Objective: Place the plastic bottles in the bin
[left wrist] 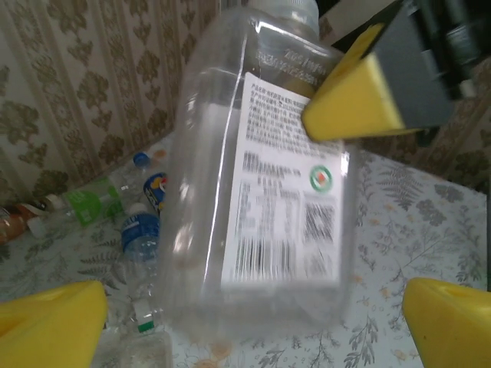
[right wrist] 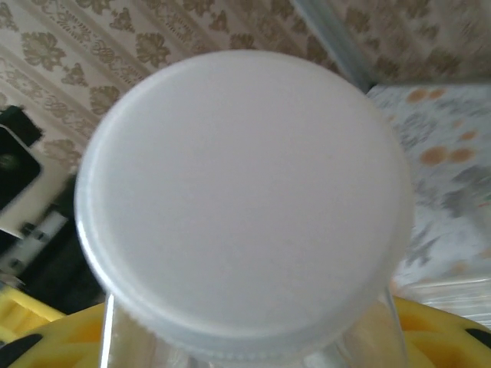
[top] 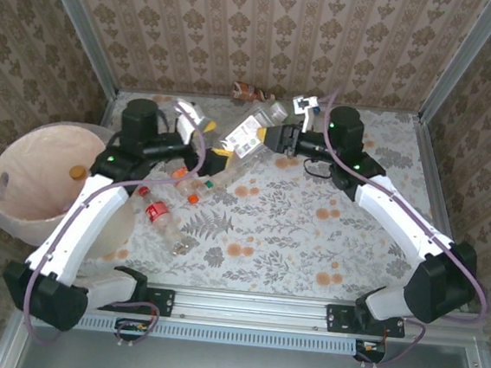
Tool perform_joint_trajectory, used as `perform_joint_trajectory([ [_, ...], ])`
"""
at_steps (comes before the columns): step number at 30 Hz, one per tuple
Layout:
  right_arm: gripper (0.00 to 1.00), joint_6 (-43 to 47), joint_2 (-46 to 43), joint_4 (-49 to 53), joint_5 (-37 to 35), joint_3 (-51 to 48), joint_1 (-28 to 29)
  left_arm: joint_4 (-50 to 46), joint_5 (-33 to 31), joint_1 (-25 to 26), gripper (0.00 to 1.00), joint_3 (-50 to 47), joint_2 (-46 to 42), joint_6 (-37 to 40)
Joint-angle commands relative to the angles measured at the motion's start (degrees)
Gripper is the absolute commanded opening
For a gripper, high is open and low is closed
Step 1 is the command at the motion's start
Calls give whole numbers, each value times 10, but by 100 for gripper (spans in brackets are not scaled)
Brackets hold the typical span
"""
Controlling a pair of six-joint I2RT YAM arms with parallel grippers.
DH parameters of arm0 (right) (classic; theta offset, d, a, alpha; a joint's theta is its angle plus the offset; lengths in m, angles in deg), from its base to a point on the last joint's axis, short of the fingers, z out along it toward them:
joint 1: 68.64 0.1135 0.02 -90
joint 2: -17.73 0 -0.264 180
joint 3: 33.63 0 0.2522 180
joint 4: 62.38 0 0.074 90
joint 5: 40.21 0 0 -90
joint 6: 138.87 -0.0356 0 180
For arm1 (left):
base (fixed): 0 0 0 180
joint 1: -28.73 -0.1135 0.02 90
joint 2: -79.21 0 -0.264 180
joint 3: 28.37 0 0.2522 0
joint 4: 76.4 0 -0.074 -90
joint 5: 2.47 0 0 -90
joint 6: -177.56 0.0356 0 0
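Observation:
A large clear plastic bottle (top: 249,132) with a white printed label and a white cap (right wrist: 244,199) hangs tilted over the back middle of the table. My right gripper (top: 272,140) is shut on it just under the cap, and its yellow fingers (right wrist: 441,333) flank the neck. In the left wrist view one right finger (left wrist: 349,100) presses the bottle's shoulder. My left gripper (top: 214,159) is open. Its yellow pads (left wrist: 50,318) stand wide on either side of the bottle's base (left wrist: 253,291), apart from it. The bin (top: 4,204) stands at the left with an orange-capped bottle (top: 77,171) inside.
More bottles lie on the flowered table: a red-labelled one (top: 157,213), a clear one (top: 190,112) and a brown one (top: 247,90) at the back wall, and blue-labelled (left wrist: 142,230) and green-labelled (left wrist: 92,203) ones. Metal frame rails edge the table.

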Motion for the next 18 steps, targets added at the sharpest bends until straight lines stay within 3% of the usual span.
perform_joint_trajectory([
  [1,42,100,-36,-18,54,-12,-4,-63,92,-8,100,20,-19,26],
  [5,42,115,-38,-78,118,-22,-3,-75,115,-6,100,32,-3,32],
  [9,42,148,-25,-76,176,0,13,-56,126,1,100,34,17,26],
  [13,42,170,3,-58,223,28,32,-46,186,7,98,44,38,30],
  [15,42,172,11,-60,226,36,38,-35,215,13,93,40,41,34],
  [18,42,169,20,-68,229,43,42,-54,217,22,74,42,42,54],
])
